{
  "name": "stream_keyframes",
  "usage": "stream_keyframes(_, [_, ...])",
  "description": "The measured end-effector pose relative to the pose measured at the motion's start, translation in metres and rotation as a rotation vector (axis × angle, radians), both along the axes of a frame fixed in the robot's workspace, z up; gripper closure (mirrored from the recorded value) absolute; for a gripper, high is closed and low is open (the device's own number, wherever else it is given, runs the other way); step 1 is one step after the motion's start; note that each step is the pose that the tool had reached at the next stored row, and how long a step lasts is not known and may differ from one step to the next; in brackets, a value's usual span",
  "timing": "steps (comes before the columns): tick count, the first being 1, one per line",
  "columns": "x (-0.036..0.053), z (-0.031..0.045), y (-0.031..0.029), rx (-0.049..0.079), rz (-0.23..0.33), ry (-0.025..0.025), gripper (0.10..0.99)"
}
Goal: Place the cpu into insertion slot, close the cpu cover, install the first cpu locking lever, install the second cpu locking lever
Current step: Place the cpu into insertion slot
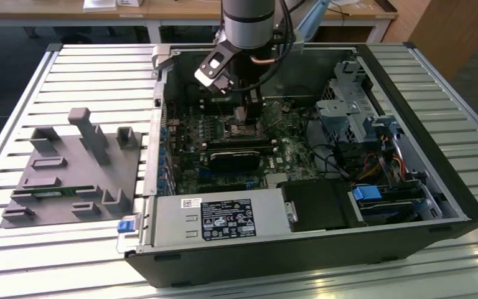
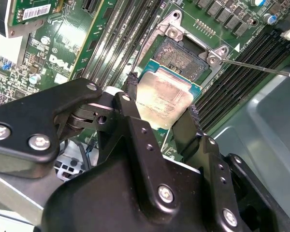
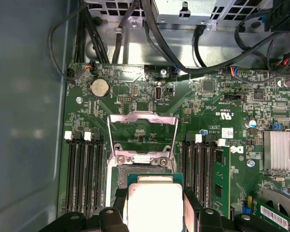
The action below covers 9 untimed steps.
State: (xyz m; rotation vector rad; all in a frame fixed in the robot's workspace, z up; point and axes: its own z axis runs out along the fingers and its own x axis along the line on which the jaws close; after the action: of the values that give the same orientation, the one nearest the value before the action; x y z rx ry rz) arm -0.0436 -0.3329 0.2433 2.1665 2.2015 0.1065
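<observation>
Arm pointing down, hand pinching cpu btw both fingers

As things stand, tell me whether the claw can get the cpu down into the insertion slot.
Probably yes. The claw holds the cpu right by the insertion slot, the cpu cover stands open, and nothing seems to lie between chip and socket.

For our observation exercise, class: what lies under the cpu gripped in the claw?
The open insertion slot lies under the cpu held by the claw; part of the slot shows, and the cpu hides the rest.
</observation>
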Motion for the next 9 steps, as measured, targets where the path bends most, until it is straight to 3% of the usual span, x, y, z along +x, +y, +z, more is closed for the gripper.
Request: stream_keyframes(9, [0.0000, -0.0020, 0.0000, 0.000, 0.000, 0.0000, 0.545])
